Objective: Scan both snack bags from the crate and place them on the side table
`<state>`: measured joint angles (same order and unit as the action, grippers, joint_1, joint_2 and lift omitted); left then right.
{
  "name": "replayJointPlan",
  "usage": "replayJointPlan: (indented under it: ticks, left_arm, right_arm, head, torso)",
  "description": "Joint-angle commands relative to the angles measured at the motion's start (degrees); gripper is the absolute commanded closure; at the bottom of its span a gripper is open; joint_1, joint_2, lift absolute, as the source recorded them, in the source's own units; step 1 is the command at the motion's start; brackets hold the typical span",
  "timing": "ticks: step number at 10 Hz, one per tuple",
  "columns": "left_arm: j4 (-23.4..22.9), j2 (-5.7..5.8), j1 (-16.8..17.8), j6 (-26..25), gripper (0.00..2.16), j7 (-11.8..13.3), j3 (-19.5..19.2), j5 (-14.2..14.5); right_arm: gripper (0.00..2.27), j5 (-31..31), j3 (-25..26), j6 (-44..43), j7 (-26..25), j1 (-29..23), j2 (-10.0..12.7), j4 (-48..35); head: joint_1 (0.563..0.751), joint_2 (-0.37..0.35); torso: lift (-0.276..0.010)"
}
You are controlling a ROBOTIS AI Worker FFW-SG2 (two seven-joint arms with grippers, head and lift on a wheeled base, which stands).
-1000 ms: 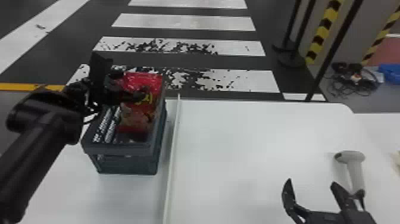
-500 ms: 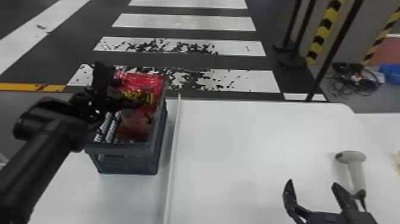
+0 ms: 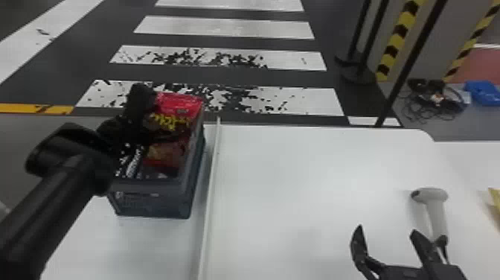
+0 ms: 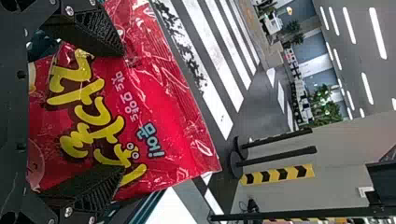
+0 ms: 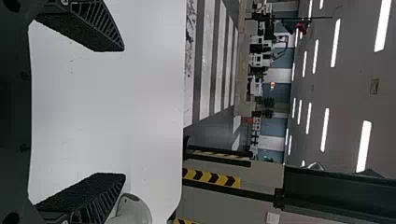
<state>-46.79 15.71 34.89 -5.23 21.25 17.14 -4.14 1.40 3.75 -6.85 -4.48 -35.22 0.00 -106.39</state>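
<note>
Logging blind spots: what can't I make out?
- Dark grey plastic crate: floor hidden by red snack bag, head view.
- Black-and-white item: partly behind black left arm, head view.
- Yellow item: cut off by edge, head view.
- Light grey scanner: cut off by edge, right wrist view.

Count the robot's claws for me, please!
2: the left claw has its fingers around the red snack bag at the crate, and the right claw is over the white table, near the scanner.

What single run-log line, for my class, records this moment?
left gripper: open at red snack bag | bag: in crate | right gripper: open, over white table | scanner: on table
</note>
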Motion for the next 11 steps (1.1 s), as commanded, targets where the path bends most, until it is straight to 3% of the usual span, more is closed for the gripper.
replayJointPlan:
  ticks: [1,3,5,6,7,8,9,10,11]
  left_arm:
    - [0.64,-0.60,0.00,0.00,0.14,-0.33,0.26,-1.22]
    - [1.35,-1.12,0.00,0.00,0.23,-0.86,0.43,-2.80]
    - [2.14,-1.21,0.00,0.00,0.52,0.20,1.40,-4.65]
    - [2.40,-1.21,0.00,-0.35,0.55,1.34,1.40,-5.70]
    - [2.84,-1.39,0.00,-1.23,0.94,2.22,1.49,-6.84]
    - [3.11,-1.39,0.00,-2.29,0.98,2.83,1.58,-7.55]
    - [3.19,-1.39,-0.53,-2.29,1.42,3.18,1.84,-7.72]
    - [3.02,-1.74,-1.32,-2.82,2.14,-0.68,1.84,-7.55]
    - [2.67,-1.65,-1.93,-2.82,2.14,-0.86,1.84,-7.55]
  right_arm:
    - [0.02,-0.08,0.11,-0.04,0.00,0.06,0.05,0.13]
    - [0.02,-0.43,0.29,-0.04,0.00,0.15,0.05,0.48]
    - [0.02,-1.13,0.73,-0.22,0.09,0.24,0.05,0.92]
    - [0.02,-1.31,0.90,-0.40,0.09,0.24,0.05,1.01]
    - [0.02,-1.40,0.99,-0.40,0.18,0.24,0.05,1.10]
    - [0.02,-1.75,1.17,-0.40,0.35,0.24,0.05,1.10]
    - [0.02,-1.75,1.26,-0.40,0.35,0.24,0.05,1.10]
    - [0.02,-1.75,1.34,-0.40,0.35,0.24,0.05,1.19]
    - [0.02,-1.75,1.52,-0.22,0.35,0.15,0.05,1.19]
  head:
    - [0.695,-0.035]
    - [0.695,-0.042]
    - [0.695,-0.051]
    - [0.695,-0.054]
    - [0.695,-0.058]
    - [0.695,-0.060]
    - [0.695,-0.060]
    - [0.695,-0.060]
    - [0.695,-0.055]
  torso:
    - [-0.095]
    - [-0.095]
    - [-0.095]
    - [-0.095]
    - [-0.095]
    - [-0.095]
    - [-0.095]
    - [-0.095]
    - [-0.095]
